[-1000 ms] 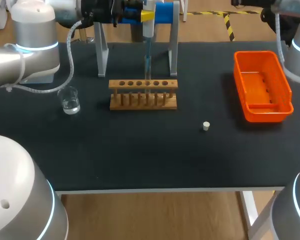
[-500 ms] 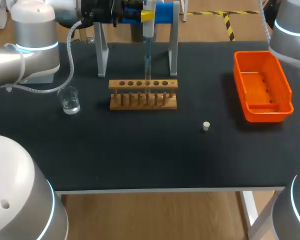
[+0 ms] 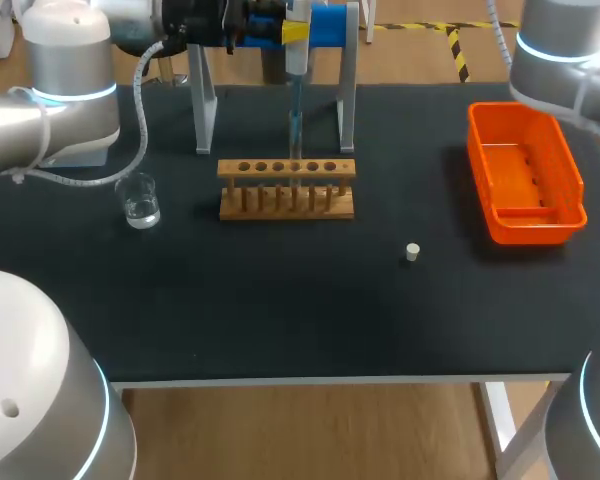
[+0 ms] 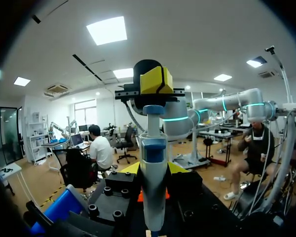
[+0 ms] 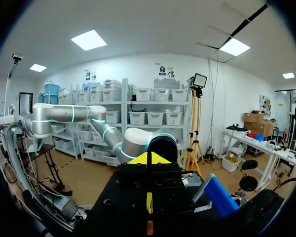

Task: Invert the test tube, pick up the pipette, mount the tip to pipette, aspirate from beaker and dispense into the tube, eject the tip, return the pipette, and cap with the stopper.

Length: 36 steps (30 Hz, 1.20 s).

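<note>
Swung farther inward, my right arm (image 3: 560, 45) leaves my right gripper (image 5: 148, 159), pressed together, outside the overhead view; my left gripper (image 4: 153, 169), partly cropped there, pinches the pipette (image 4: 153, 148).

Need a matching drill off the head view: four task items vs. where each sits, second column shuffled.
1. beaker
2. stopper
3. orange bin
4. pipette

A. alone on the table, front right of the wooden rack
B. at the table's right side
C. upright above the rack, tip pointing down
D. left of the rack, clear liquid inside

Pairs: 1-D, 2-A, 3-B, 4-C
</note>
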Tool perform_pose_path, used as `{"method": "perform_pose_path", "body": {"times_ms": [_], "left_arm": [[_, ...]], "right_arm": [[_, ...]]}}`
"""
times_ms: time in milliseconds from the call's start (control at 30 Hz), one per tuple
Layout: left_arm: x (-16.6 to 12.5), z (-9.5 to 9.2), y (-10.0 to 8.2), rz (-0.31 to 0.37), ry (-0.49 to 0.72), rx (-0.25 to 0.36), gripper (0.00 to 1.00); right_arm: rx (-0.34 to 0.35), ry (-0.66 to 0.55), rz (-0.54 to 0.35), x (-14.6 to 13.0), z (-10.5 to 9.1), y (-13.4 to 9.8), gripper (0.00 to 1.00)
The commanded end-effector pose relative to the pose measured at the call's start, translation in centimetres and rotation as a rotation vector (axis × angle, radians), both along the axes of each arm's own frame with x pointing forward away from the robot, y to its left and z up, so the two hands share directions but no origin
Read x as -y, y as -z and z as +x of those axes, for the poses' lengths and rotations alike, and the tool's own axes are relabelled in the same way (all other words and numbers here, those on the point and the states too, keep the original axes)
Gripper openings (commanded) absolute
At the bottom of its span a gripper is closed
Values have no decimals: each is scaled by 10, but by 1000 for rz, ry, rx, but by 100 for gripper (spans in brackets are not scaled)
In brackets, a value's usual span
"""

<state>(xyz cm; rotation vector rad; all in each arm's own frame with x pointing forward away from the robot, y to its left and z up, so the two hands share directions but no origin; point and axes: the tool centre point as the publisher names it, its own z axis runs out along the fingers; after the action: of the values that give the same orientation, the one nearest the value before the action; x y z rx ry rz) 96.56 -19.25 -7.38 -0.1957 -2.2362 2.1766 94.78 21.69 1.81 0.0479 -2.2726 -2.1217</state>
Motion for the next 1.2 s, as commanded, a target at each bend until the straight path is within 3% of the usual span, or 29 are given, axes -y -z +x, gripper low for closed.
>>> {"method": "perform_pose_path", "body": {"times_ms": [33,1200], "left_arm": [[-1,2,0,0,6,0,0],[-1,2,0,0,6,0,0]], "right_arm": [[-9,-3,0,-5,0,2,0],[-12,25,-26,-16,13,24,0]]}}
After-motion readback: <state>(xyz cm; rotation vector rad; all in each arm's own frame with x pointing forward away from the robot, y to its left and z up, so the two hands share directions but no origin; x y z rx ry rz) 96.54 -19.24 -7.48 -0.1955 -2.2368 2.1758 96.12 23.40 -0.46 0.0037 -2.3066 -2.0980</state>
